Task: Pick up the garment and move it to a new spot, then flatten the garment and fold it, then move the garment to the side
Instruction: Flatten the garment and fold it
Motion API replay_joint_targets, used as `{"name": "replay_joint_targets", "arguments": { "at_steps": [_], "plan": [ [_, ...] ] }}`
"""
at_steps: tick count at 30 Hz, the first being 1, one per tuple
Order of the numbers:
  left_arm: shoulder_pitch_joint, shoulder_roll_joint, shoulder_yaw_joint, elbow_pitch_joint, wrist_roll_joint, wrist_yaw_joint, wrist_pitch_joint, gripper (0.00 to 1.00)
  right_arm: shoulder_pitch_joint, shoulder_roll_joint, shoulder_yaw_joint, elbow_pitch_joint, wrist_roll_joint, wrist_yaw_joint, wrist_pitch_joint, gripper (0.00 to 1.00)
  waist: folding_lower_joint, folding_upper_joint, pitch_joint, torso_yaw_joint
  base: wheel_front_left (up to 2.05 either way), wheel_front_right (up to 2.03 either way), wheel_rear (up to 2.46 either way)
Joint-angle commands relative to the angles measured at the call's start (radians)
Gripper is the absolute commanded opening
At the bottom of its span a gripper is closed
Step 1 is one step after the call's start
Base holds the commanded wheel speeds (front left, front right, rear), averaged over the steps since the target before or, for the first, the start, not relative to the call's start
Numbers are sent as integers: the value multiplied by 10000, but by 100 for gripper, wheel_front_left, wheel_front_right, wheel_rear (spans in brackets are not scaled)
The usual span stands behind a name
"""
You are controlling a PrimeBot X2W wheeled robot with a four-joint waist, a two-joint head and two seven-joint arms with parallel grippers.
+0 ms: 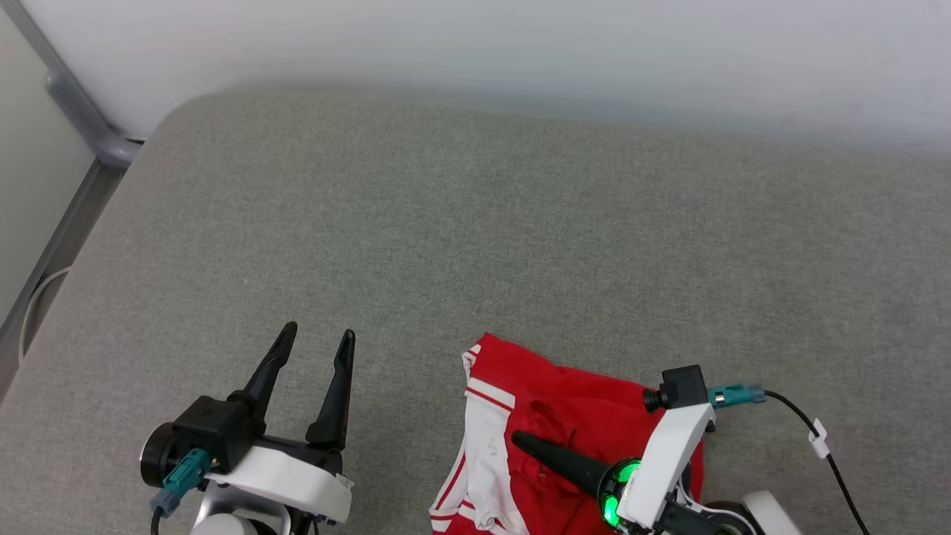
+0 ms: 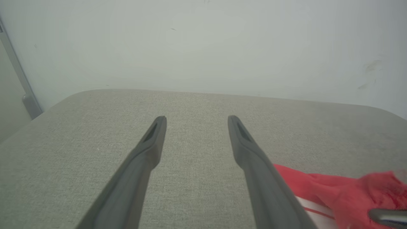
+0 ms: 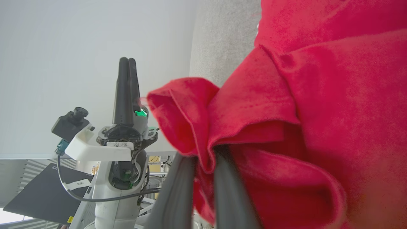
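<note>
The garment (image 1: 565,416) is a crumpled red shirt with a white, red-striped sleeve, lying at the near edge of the grey cushioned surface (image 1: 520,223). My right gripper (image 1: 520,440) points left over it and is shut on a bunched fold of red cloth (image 3: 254,111); the right wrist view shows that fold pinched between its fingers (image 3: 178,190). My left gripper (image 1: 318,332) stands open and empty over bare cushion, left of the garment. From the left wrist, its fingertips (image 2: 160,121) are spread wide, and the garment (image 2: 334,190) lies at the lower right.
A pale wall (image 1: 520,44) runs behind the cushion's rounded far edge. A grey metal rail (image 1: 82,111) stands at the far left. A black cable (image 1: 817,438) trails from my right wrist. Bare cushion stretches ahead and to both sides.
</note>
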Motion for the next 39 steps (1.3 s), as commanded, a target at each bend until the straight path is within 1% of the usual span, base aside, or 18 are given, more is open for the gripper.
{"name": "replay_joint_targets", "arguments": {
  "at_steps": [1,4,5,7,8,9,12,17,21,24,27,30,35,37,39],
  "plan": [
    [-121,-13,-4,18,-7,-14,-33,100,-129,5,38,54,-13,-1,-51,0,0,0,122,66,0,0,0],
    [-208,-79,34,87,3,-51,-56,100,-256,5,199,467,-245,-1,-477,0,0,0,230,70,0,0,0],
    [-213,-108,43,115,7,-64,-63,100,-301,-2,251,600,-331,-1,-610,8,0,0,257,69,0,0,0],
    [-255,-163,65,160,24,-85,-70,100,-379,-6,332,812,-405,-1,-850,49,0,0,294,55,0,0,0],
    [-291,-189,77,173,32,-93,-74,100,-421,-4,393,894,-377,-1,-930,98,0,0,304,43,0,0,0],
    [-320,-210,85,186,45,-98,-79,100,-469,-3,427,912,-321,-1,-1022,100,0,0,310,33,0,0,0],
    [-342,-227,127,249,85,-140,-87,100,-642,-1,590,740,-262,-1,-1313,100,0,0,271,-15,0,0,0],
    [-229,-259,276,256,148,-162,-92,100,-793,-393,930,-89,-611,-1,-1929,100,0,0,71,-194,0,0,0],
    [-109,-276,359,207,198,-156,-84,100,-803,-1012,1094,-633,-1604,-1,-2672,100,0,0,-89,-411,0,0,0],
    [17,-268,408,194,247,-131,-82,100,-657,-1437,850,-736,-2721,-1,-3337,100,0,0,-195,-618,0,0,0],
    [54,-228,465,182,294,-78,-75,100,-395,-1705,247,-636,-4122,-1,-3967,100,0,0,-276,-835,0,0,0],
    [115,-180,542,207,295,-16,-73,100,-113,-1737,-841,-573,-5692,-1,-4495,100,0,0,-356,-1042,0,0,0],
    [242,-137,660,273,371,197,-75,100,547,-1168,-2991,-1102,-8360,-1,-5165,100,0,0,-542,-1331,0,0,0],
    [257,-140,688,283,380,287,-75,100,797,-908,-3696,-1485,-9259,-3,-5380,100,0,0,-629,-1415,0,0,0],
    [282,-129,721,280,425,367,-76,100,1058,-666,-4125,-1910,-9919,-1,-5549,100,0,0,-725,-1494,0,0,0]
  ]
}}
